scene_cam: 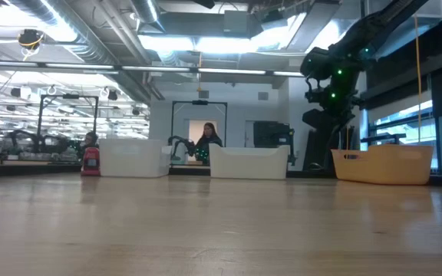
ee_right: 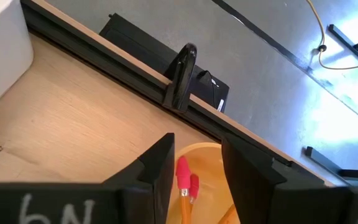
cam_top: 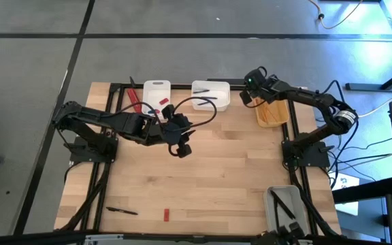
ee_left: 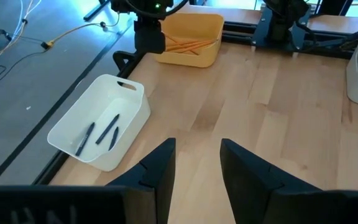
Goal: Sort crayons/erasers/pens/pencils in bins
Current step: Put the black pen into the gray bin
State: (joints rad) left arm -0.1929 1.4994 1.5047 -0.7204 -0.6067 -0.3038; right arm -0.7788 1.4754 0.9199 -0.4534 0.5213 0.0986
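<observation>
Pencils (ee_right: 185, 186) lie in the yellow bin (ee_left: 191, 40), seen just between my right gripper's (ee_right: 194, 171) fingers, which stand apart with nothing in them. I judge this a drop, so I'd lift straight up before swinging away, keeping clear of the rim. My left gripper (ee_left: 194, 168) waits over bare table mid-bench, fingers apart and empty. Farther off, three pens (ee_left: 98, 134) sit in the white bin (ee_left: 126, 93). One pen (cam_top: 121, 211) lies on the table's front edge, my likely next pick.

The table (cam_top: 203, 177) is light brown wood. One bin (cam_top: 273, 113) is yellow-orange and holds orange pencils (ee_right: 184, 186) with pink ends. Two bins (cam_top: 156, 95) are white. The pens (ee_left: 98, 134) are black. The arms (cam_top: 107, 122) are dark.
</observation>
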